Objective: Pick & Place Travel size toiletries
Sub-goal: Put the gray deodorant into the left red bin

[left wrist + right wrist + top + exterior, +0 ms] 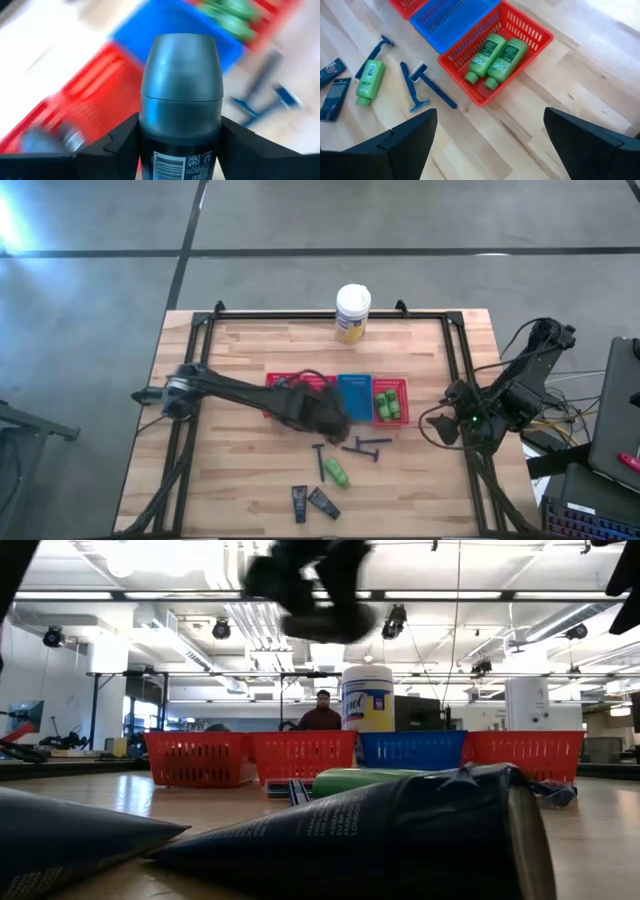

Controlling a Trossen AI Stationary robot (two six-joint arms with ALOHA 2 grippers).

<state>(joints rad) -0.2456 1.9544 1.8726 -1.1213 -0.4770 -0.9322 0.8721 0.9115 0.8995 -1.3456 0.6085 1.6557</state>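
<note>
My left gripper (325,418) hangs above the row of trays, shut on a grey oval bottle (180,95). Two green bottles (496,55) lie in the right-hand red tray (391,402). Loose on the wood lie another green bottle (337,473), two black tubes (310,502) and dark T-shaped sticks (365,445). My right gripper (490,140) waits open at the table's right edge, above bare wood, with nothing between its fingers. My left gripper pinches the grey bottle's lower body (180,150), around its label, between the two fingers (120,150). The rounded cap end (180,60) sticks out past the fingertips. The gripper slants down from the table's left, and the bottle is lifted clear above the trays.
A blue tray (355,393) stands between the red trays, with another red tray (290,385) partly under my left arm. A white-lidded jar (352,312) stands at the far edge. In the low view a person (322,712) shows beyond the table.
</note>
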